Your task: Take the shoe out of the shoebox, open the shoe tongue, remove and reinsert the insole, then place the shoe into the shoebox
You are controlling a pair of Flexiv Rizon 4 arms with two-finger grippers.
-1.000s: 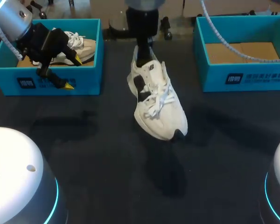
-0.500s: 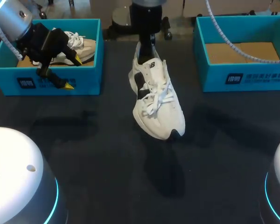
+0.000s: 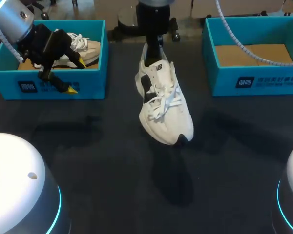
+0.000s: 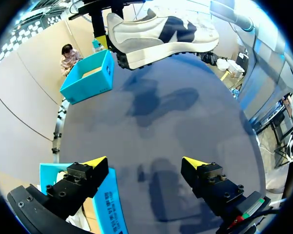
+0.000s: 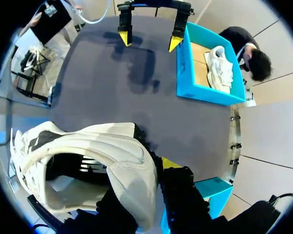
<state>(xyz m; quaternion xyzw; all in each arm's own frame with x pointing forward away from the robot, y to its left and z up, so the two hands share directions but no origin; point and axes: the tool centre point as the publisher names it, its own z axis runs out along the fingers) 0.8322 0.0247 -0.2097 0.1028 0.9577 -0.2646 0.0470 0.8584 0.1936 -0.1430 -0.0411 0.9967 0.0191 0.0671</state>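
Shoe (image 3: 163, 105) is out of its box: your right gripper (image 3: 153, 48) clamps its heel, holding it above the table (image 3: 112, 185) between the left shoebox (image 3: 19, 87) and the right shoebox (image 3: 256, 80). Your left gripper (image 3: 76, 75) hovers spread open, holding nothing, by the left shoebox. Tongue, insole and boxing appear left to do.

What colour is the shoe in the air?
White shoe with black patches; head view shows it best.
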